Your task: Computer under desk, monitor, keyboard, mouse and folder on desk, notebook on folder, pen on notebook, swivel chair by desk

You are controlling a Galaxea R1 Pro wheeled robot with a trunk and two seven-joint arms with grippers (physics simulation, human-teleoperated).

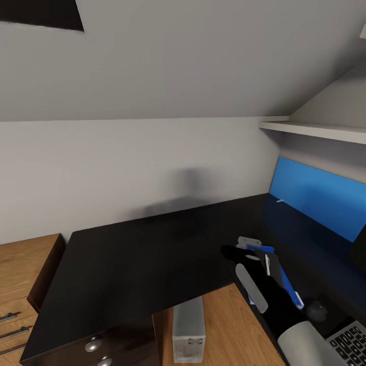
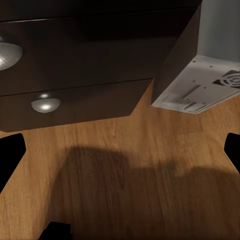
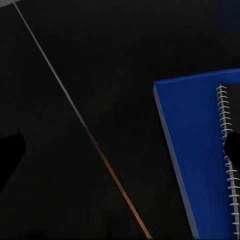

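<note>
The blue folder [image 1: 291, 292] [image 3: 192, 150] lies on the black desk [image 1: 137, 259] with the spiral notebook [image 1: 274, 267] [image 3: 231, 120] on it and the white pen [image 1: 267, 264] on top. My right gripper [image 1: 235, 250] [image 3: 120, 150] hovers open over the desk beside the folder's edge. The mouse [image 1: 316, 310] and keyboard [image 1: 349, 341] lie near the folder, with the dark monitor [image 1: 315, 195] behind. The grey computer [image 1: 188, 330] [image 2: 200, 85] stands under the desk. My left gripper [image 2: 120, 155] hangs open above the floor by the drawers [image 2: 75, 65]. The swivel chair is out of view.
A light wood cabinet [image 1: 23, 274] with drawer handles stands against the desk's left end. A white shelf [image 1: 315, 131] juts out above the monitor under the sloped ceiling. Wooden floor [image 2: 140, 175] lies beneath the desk beside the computer.
</note>
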